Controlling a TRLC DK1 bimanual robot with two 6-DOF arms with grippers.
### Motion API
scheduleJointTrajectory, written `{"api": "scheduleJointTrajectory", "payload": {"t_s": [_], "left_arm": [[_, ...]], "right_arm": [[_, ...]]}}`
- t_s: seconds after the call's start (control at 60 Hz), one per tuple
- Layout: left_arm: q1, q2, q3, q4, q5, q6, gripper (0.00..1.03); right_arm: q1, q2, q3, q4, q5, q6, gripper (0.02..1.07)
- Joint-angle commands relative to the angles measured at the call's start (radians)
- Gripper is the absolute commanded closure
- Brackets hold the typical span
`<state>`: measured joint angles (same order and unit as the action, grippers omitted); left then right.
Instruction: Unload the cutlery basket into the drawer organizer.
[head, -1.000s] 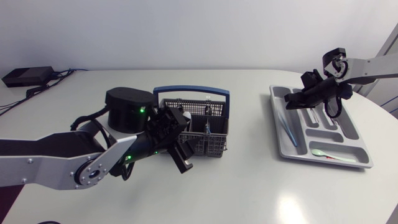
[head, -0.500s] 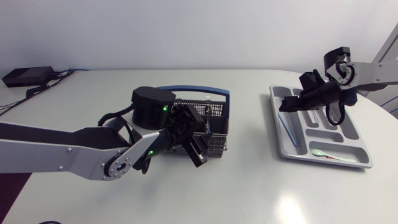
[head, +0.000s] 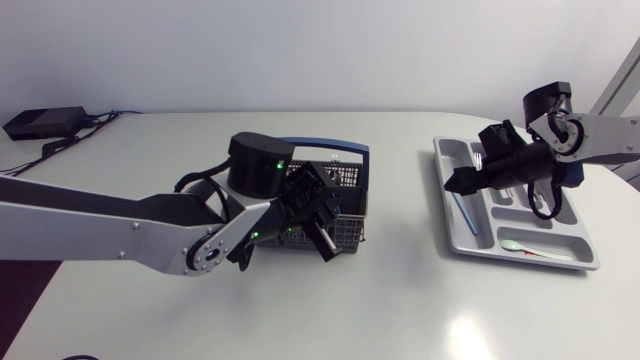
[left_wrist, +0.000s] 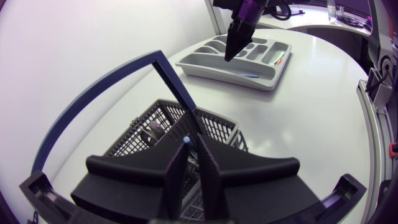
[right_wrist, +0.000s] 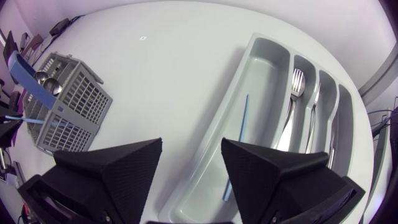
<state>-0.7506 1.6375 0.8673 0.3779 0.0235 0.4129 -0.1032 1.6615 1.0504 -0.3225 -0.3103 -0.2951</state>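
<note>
Below left gripper (left_wrist: 193, 148), cutlery basket (left_wrist: 216, 127).

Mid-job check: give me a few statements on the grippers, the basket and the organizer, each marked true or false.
1. The right gripper is open and holds nothing. True.
2. The organizer is empty. False: it holds a blue stick, a fork and a green spoon.
3. The left gripper is at the basket. True.
4. The basket lies tipped on its side. False: it stands upright, handle raised.
5. The right gripper is above the basket. False: it is above the organizer.
</note>
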Motion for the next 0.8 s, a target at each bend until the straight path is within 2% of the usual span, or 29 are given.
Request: {"api": "scheduleJointTrajectory", "payload": {"t_s": [0.0, 0.383, 0.6, 0.7, 0.783], "left_arm": [[0.014, 0.016, 0.05, -0.033, 0.015, -0.019, 1.0], [0.056, -0.183, 0.15, -0.29, 0.124, -0.057, 1.0], [0.046, -0.294, 0.254, -0.51, 0.151, -0.109, 1.0], [0.042, -0.317, 0.322, -0.639, 0.188, -0.152, 1.0], [0.045, -0.317, 0.354, -0.7, 0.228, -0.187, 1.0]], "right_arm": [[0.022, -0.048, -0.053, 0.01, -0.003, -0.03, 0.37], [0.146, -0.371, -0.213, 0.0, -0.042, -0.11, 0.31], [0.289, -0.548, -0.242, -0.056, -0.072, -0.119, 0.31], [0.381, -0.608, -0.236, -0.087, -0.072, -0.118, 0.31], [0.454, -0.628, -0.224, -0.105, -0.072, -0.107, 0.31]]}}
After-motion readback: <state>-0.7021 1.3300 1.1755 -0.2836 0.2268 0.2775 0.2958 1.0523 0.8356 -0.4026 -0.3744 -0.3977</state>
